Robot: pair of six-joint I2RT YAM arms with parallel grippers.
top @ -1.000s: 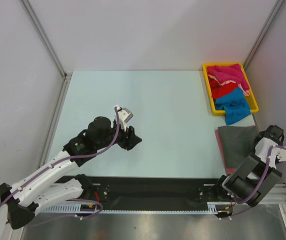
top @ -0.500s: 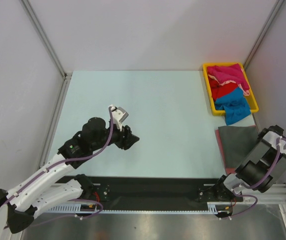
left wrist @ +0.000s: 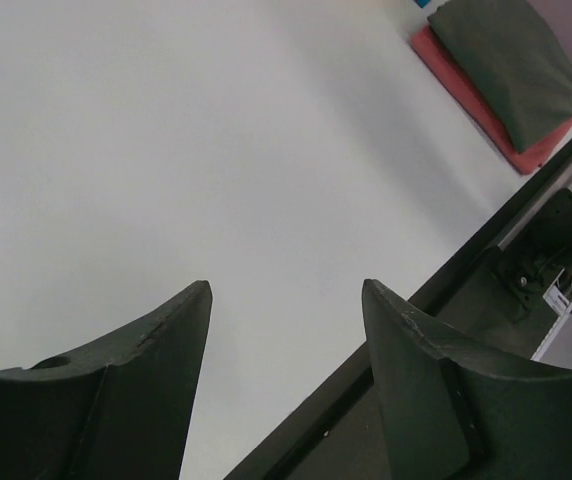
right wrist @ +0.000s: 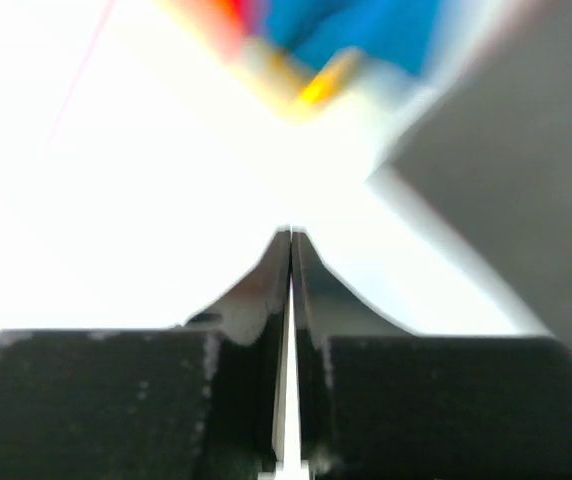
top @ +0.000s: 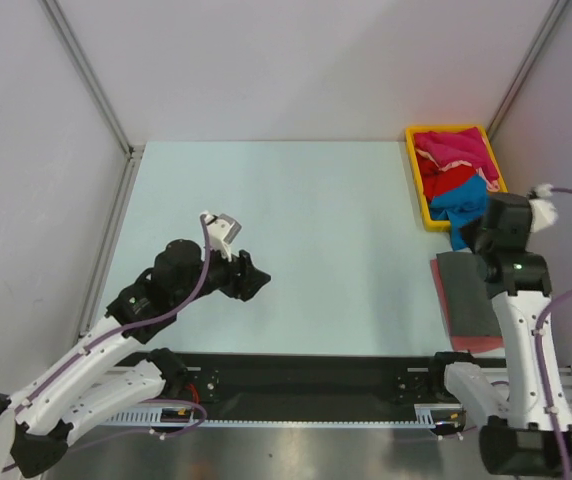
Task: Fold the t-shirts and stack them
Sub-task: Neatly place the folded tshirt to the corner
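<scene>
Tabletop (top: 316,220): pale blue-green, enclosed by grey panels.
Stack: a dark grey t-shirt (top: 469,290) is laid folded flat on a salmon-pink t-shirt (top: 443,300), at the right near edge.
Yellow tray (top: 415,180): far right; a magenta t-shirt (top: 456,148), red t-shirt (top: 446,181) and bright blue t-shirt (top: 469,215) are crumpled inside, the blue one spilling over the near rim.
Left gripper (left wrist: 286,290): jaws spread apart, nothing grasped, above bare tabletop.
Right gripper (right wrist: 291,235): jaws pressed together, nothing held, near the blue t-shirt.

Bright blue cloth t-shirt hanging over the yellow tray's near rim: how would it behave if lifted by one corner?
Probably floppy: the bright blue cloth t-shirt lies crumpled and sags over the rim of the yellow plastic tray. Likely light, being thin fabric. It may drag the red cloth shirt bunched against it.
</scene>
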